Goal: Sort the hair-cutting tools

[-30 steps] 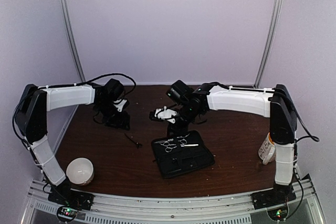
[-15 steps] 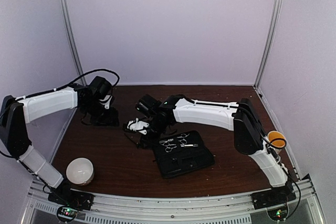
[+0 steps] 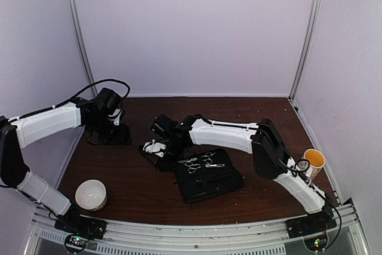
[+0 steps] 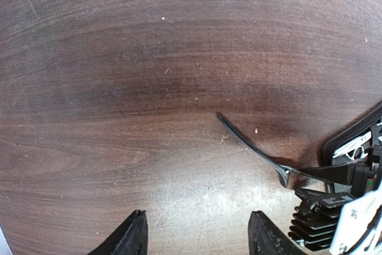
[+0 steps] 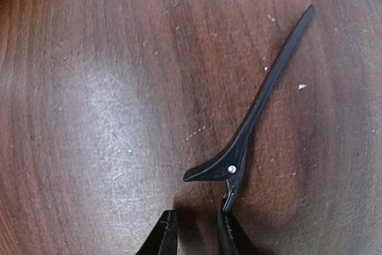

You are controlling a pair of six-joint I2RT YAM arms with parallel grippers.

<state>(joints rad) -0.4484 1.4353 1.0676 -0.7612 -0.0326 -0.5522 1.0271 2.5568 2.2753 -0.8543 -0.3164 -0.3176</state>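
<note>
I've got my left gripper [image 4: 200, 231] wide open over the surface [image 4: 119, 88], right gripper [image 5: 194, 231] open just a crack, black clip [image 5: 256, 117] tail-end at its fingertip.

Robot lab cell. Plain pale walls [image 3: 191, 28], metal corner posts [image 3: 78, 34], slotted aluminium rail [image 3: 191, 232] at near edge with two white arms [image 3: 230, 135] bolted on, lights [image 3: 75, 241] glowing at bases. Scuffed brown table [image 3: 137, 189].
</note>
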